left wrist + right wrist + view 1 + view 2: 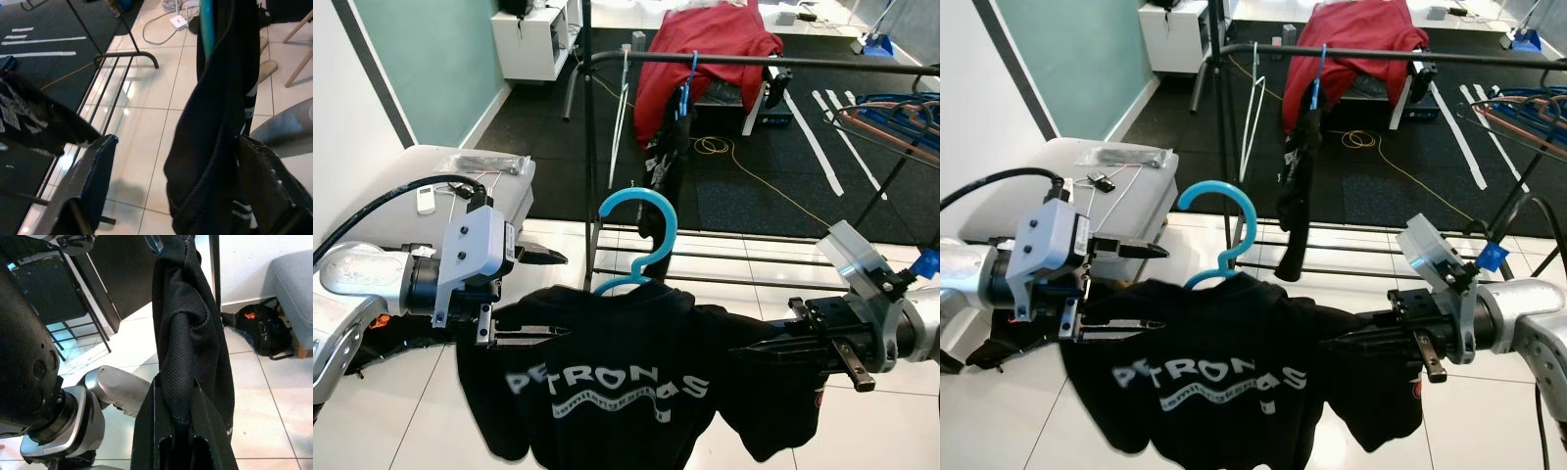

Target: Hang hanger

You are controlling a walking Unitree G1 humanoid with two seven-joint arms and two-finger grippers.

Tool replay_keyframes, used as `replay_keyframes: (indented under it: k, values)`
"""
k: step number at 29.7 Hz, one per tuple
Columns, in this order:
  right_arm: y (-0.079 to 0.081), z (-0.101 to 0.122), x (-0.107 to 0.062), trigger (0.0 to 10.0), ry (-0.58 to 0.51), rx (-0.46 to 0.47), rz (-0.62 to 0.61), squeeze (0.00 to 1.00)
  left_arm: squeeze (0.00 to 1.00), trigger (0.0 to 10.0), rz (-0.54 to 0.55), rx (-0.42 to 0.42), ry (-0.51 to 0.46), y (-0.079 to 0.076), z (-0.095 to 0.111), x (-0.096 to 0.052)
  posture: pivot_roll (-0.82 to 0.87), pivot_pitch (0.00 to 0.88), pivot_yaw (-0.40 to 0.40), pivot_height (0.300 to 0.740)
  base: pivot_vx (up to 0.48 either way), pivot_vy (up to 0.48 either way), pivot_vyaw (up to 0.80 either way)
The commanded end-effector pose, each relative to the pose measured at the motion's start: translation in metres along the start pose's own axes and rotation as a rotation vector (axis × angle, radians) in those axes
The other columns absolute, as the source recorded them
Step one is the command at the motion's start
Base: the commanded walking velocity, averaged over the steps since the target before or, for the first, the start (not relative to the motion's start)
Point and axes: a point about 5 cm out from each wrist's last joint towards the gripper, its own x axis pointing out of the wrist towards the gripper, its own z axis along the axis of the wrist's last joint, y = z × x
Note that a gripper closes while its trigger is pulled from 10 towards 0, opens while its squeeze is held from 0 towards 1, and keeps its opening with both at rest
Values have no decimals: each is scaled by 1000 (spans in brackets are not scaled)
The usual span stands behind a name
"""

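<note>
A black T-shirt [626, 392] with pale lettering hangs on a light blue hanger [641, 240], whose hook stands upright between my arms. My left gripper [563, 296] is open. Its lower finger [529, 335] lies in front of the shirt's left shoulder, and its upper finger [543, 258] is free above. In the left wrist view the cloth drapes against one finger [266, 181]. My right gripper [773, 345] is shut on the shirt's right shoulder, and the fabric [178, 357] is pinched between its fingers. The black clothes rail [754, 61] runs across farther ahead and higher.
On the rail hangs another blue hanger [689, 76] with a dark garment [666, 147], and a red cloth [705, 44] lies behind. A grey seat [460, 176] with small items stands at the left. A drying rack [891, 122] is at the right, with cables on the black mat.
</note>
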Motion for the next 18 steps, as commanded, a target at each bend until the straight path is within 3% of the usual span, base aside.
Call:
replay_keyframes:
  k: [1, 2, 7, 10, 18]
  values:
    - [1, 6, -1, 10000, -2, -37, 1, 0, 0, 2863, -12, -20, 40, -2, -3, -5, -110, 93, 24, 740, 0, 0, 0]
    - [0, 7, -1, 10000, -8, -45, -6, 0, 0, 0, -11, -35, 36, -3, -4, -6, -110, 93, 23, 740, 0, 0, 0]
    - [-1, 8, -1, 10000, -11, -55, -14, 0, 0, 0, -6, -52, 30, -3, -4, -6, -110, 93, 23, 740, 0, 0, 0]
    - [-3, 11, 2, 10000, -26, -76, -14, 0, 0, 0, -18, -108, -41, -12, -8, 7, -108, 98, 24, 740, 0, 0, 0]
    - [-4, 10, 6, 10000, -39, -89, -31, 0, 0, 0, -10, -154, -147, -18, -5, 18, -107, 99, 25, 740, 0, 0, 0]
